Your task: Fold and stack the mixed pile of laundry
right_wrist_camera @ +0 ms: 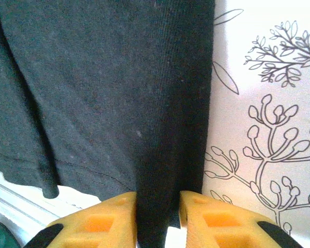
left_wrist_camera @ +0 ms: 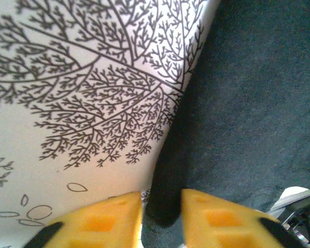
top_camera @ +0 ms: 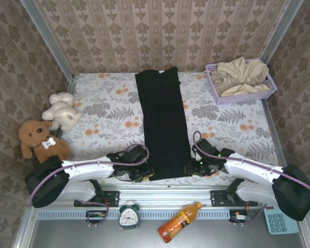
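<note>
Black cotton T-shirt [top_camera: 163, 124] lies down the middle of the table [top_camera: 108, 111], folded lengthwise into one long narrow strip from the table's far edge to its near edge. At that near edge the left gripper [left_wrist_camera: 161, 219] is closing on the strip's left corner, its yellow fingers [left_wrist_camera: 98, 225] still apart around a ridge of black cloth. The right gripper [right_wrist_camera: 158, 217] is closing on the right corner the same way, with cloth between its fingers.

The shirt looks about half folded, and the crosswise folds remain. A beige garment [top_camera: 243, 75] sits crumpled in a lavender mesh basket [top_camera: 241, 98] at the table's far right corner, not yet folded or stacked.

Just off the table's near edge lie an alarm clock [top_camera: 129, 217], an orange drink bottle [top_camera: 180, 221] and a calculator [top_camera: 275, 221]. The bottle's label is too small to read, and no other writing is legible.
</note>
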Controlling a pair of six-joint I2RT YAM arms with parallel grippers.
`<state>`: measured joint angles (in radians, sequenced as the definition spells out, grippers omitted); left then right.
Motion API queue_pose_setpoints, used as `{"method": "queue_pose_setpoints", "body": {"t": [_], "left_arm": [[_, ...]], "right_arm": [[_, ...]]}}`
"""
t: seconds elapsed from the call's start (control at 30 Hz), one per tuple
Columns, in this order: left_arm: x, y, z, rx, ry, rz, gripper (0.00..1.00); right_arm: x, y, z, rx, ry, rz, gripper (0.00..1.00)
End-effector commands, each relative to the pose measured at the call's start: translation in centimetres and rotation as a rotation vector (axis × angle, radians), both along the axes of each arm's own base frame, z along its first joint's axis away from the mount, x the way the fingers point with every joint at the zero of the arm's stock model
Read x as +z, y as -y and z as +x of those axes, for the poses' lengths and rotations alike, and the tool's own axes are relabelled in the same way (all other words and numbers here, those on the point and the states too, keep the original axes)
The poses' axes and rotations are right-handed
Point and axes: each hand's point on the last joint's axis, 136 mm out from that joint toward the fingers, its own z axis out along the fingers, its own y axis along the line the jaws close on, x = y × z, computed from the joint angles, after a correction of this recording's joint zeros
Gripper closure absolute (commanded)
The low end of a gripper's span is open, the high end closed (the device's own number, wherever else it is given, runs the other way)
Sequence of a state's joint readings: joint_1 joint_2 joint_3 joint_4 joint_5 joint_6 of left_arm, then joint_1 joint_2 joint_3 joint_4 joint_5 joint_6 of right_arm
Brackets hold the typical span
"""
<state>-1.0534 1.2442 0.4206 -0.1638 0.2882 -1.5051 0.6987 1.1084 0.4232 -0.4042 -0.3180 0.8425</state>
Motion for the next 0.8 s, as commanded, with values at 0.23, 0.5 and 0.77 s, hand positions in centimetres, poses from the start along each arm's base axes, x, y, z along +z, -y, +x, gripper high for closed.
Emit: {"method": "queue_pose_setpoints", "body": {"t": [0.23,0.5,0.77], "left_arm": [[2.7,3.1,2.1,-0.029,0.087,-0.182,1.0],[5.4,0.5,3.6,0.0,0.184,-0.153,1.0],[11.8,-1.2,11.9,0.092,0.423,-0.177,1.0]], "right_arm": [[0.2,-0.7,0.4,0.027,0.019,0.006,0.99],[3.6,-1.8,2.9,0.033,0.121,0.031,1.0],[7.8,-3.0,9.6,-0.038,0.273,0.065,1.0]]}}
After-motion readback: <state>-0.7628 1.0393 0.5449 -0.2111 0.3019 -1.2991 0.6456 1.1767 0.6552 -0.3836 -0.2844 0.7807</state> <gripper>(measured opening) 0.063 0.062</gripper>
